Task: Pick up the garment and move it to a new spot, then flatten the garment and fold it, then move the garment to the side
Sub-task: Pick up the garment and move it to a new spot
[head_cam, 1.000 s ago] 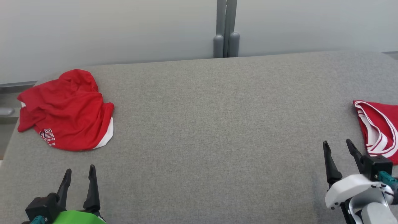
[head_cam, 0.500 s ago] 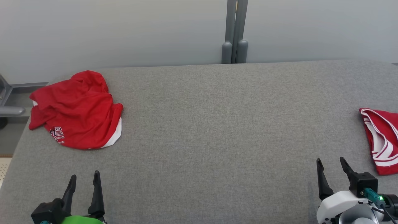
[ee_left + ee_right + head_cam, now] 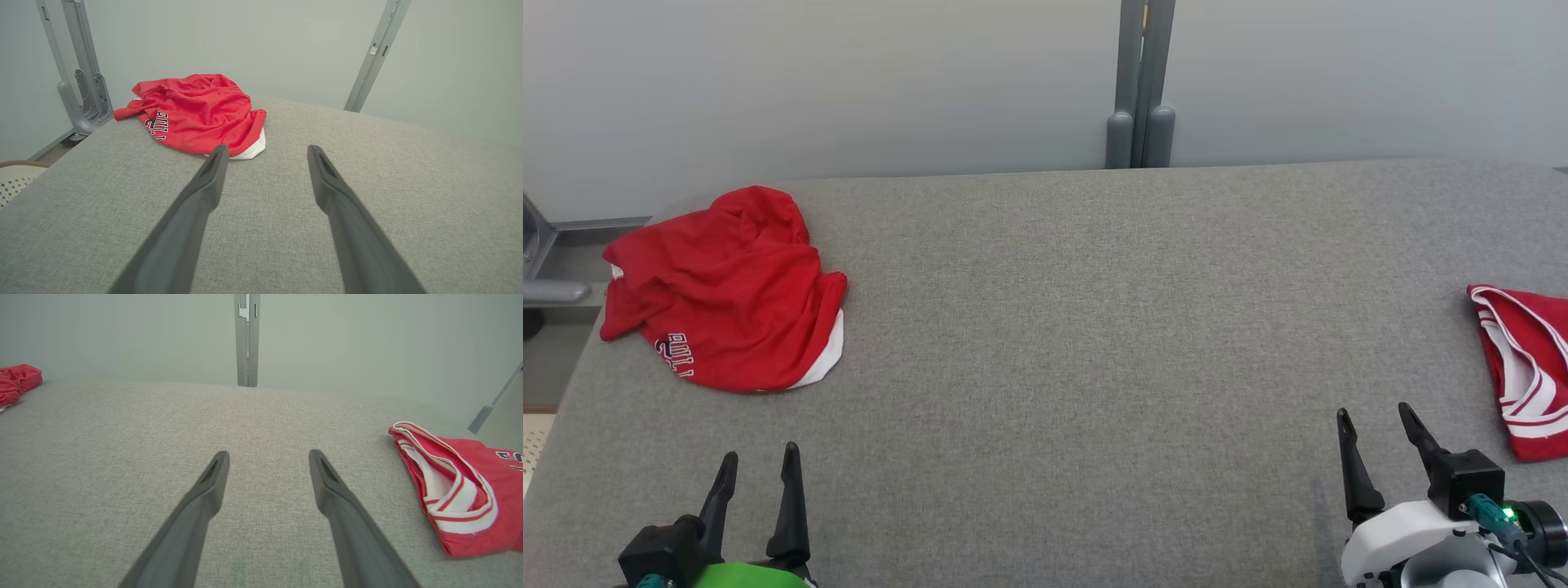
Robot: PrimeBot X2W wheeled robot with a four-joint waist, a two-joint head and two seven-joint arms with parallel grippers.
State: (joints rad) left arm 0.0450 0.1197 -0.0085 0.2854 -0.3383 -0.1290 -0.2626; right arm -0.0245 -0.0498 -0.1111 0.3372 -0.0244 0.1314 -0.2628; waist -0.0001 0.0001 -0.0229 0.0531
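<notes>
Lying in a heap near the far left corner of the table [image 3: 1078,327], the crumpled red garment [image 3: 723,294] sits ahead of the left gripper [image 3: 760,451], well apart from it, with bare gray cloth between. The left gripper and the right gripper [image 3: 1374,408] are wide open, holding nothing. Both have slid a little toward the middle. A folded red garment [image 3: 1523,367] lies near the right gripper.

A grey fabric-covered surface [image 3: 1078,327] is stretching out ahead of both pincers. A crumpled red garment [image 3: 723,290] with white trim is lying on it ahead of the left gripper [image 3: 760,452] and slightly to its left, apart from it. A folded red garment [image 3: 1523,367] with white stripes is resting on it near the right gripper [image 3: 1373,409], to its right and slightly ahead.
</notes>
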